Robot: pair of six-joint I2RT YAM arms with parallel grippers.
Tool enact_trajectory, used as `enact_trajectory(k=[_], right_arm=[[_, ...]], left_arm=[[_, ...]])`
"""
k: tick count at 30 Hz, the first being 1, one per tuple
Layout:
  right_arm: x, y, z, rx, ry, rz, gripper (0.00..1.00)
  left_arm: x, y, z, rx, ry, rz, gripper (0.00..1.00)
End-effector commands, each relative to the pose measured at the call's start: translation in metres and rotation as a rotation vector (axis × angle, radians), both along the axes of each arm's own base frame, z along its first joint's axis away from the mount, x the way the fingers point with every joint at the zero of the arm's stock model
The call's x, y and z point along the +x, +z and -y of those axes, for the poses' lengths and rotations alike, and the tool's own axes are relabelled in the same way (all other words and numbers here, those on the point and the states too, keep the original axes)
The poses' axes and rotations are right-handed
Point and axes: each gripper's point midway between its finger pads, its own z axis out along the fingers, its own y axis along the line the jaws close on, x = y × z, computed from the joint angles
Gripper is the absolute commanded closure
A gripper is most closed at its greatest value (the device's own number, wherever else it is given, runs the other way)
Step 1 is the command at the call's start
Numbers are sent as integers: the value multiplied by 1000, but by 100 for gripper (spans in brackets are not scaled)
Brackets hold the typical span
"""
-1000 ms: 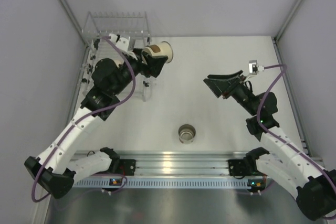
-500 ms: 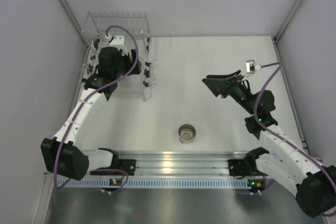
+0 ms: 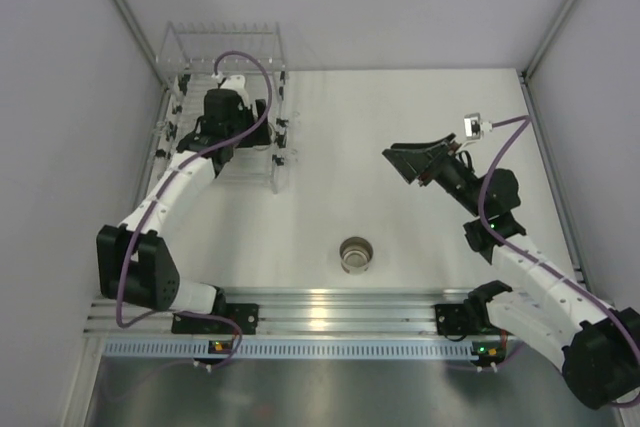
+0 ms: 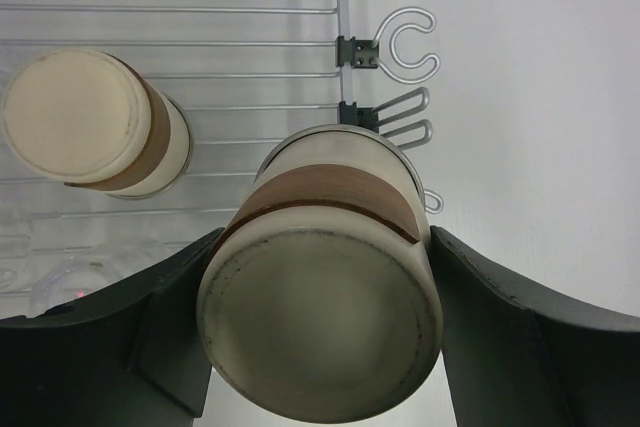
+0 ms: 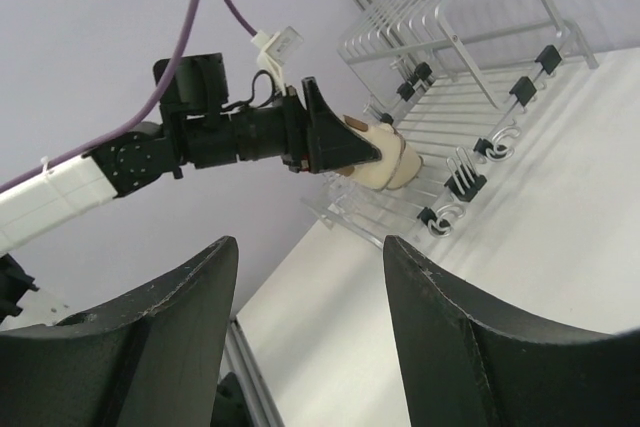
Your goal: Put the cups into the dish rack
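Note:
My left gripper [image 4: 320,332] is shut on a cream cup with a brown band [image 4: 325,287], held mouth-down over the silver wire dish rack [image 3: 275,47] at the far left; the arm hides that cup in the top view. A second cream cup [image 4: 95,122] stands upside down in the rack to its left. The held cup also shows in the right wrist view [image 5: 385,162] at the rack [image 5: 470,37]. A third cream cup with a silvery inside [image 3: 355,254] stands upright on the table near the front middle. My right gripper [image 3: 412,161] is open and empty above the table's right half.
Black binder clips with wire loops [image 4: 375,52] line the rack's right edge. The rack sits against the left wall [image 3: 70,97]. A metal rail [image 3: 330,312] runs along the table's near edge.
My left gripper swung the cream cup from beside the rack's right side back over the rack and turned it mouth-down. The right arm barely moved.

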Motion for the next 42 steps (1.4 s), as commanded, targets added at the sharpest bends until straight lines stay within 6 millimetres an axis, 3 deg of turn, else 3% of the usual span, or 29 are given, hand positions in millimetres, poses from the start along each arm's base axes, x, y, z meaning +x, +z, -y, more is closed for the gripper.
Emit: enact_trajectory(k=[1,3,4,5,14,19,28,42], right_arm=[[2,24,2,16,-6,80,39],[2,24,1,16,0,81,39],[2,24,2,14,0,82,39],[1,25,2,14,1,84,39],[2,23,8,-4,-16,88,38],[3,23,10,-6,-20,88,39],[5,20,14,-11,-29,85,38],[5,20,17,-12,-33,85,38]], left_arm=[[26,17,-2,-7,35,54,100],[37,3,0,6,38,23,100],[45,12,2,4,36,41,100],[51,2,2,15,38,20,100],[92,0,-6,82,79,24,100],[109,-17,-12,106,93,-17,100],[123,-29,-23,140,122,-52,100],[132,-75,-23,147,99,-196,100]])
